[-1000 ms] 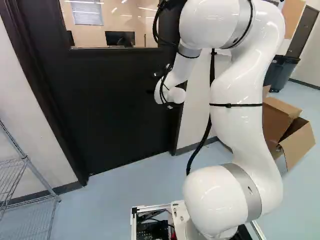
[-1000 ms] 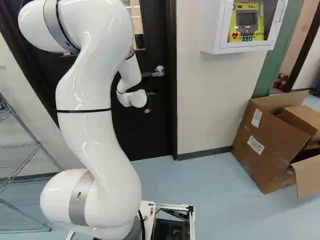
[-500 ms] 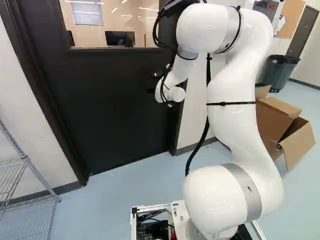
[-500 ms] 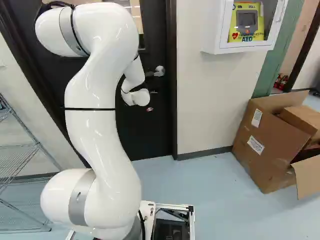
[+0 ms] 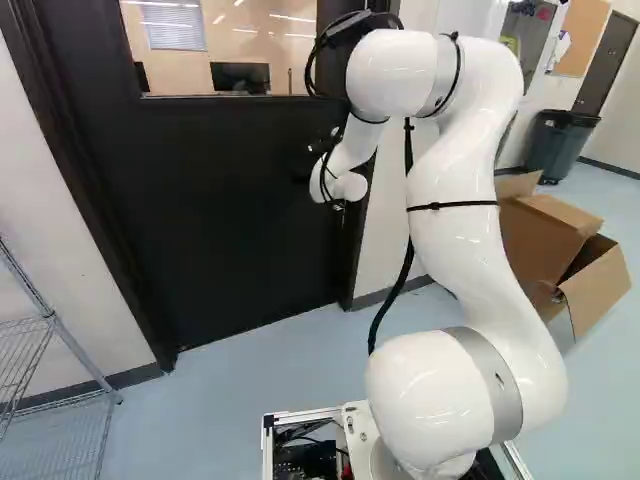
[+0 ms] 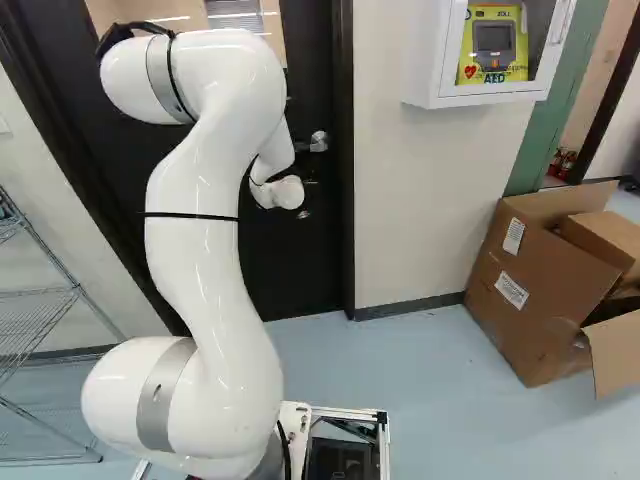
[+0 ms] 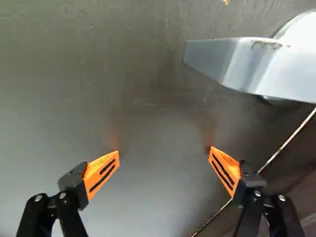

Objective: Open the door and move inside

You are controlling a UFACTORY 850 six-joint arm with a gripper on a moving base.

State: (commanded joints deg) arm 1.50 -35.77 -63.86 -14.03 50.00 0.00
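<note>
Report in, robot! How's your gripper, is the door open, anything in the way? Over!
Gripper open, not gripping the handle. Door shut. Box off past the handle side, not in front. Over.

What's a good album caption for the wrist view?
The open gripper faces a dark door, its metal handle not yet held.

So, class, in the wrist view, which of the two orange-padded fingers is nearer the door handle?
The finger with the thin bright line running behind it; the other finger, farther from the handle, has only plain door behind it.
</note>
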